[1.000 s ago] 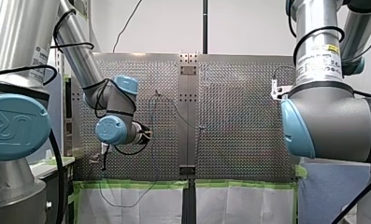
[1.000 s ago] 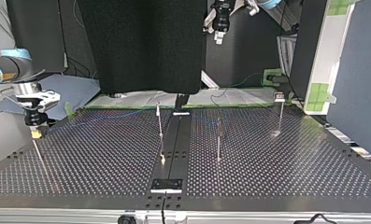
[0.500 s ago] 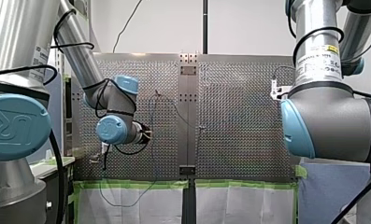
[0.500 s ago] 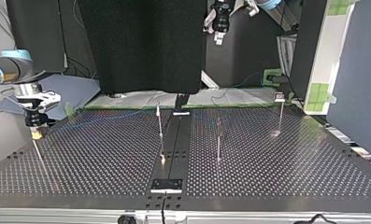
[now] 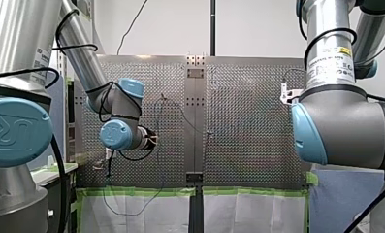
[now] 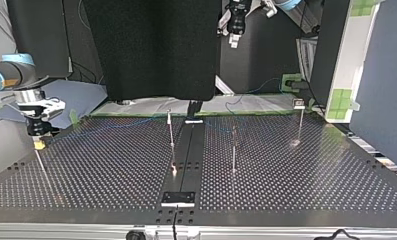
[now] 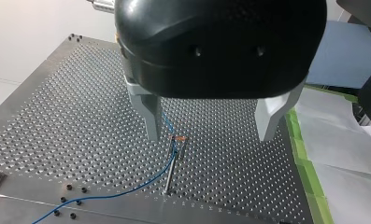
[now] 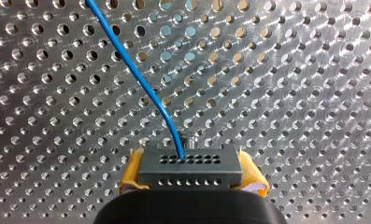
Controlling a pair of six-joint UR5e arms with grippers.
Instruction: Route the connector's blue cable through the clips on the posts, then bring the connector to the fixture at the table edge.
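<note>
My right hand is clamped, yellow pads on the grey multi-hole block connector, low over the perforated metal worktop at the top view's left edge. The thin blue cable leaves the connector's face and runs ahead, away from the hand. My left hand hangs high, fingers apart, above a thin metal post whose clip carries cable. The right arm is nearer. The fixture is probably the small block-topped post at the far right of the worktop in the top view.

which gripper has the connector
My right gripper: its yellow pads clamp the grey connector, with the blue cable running out of it. My left gripper is open and holds nothing.
</note>
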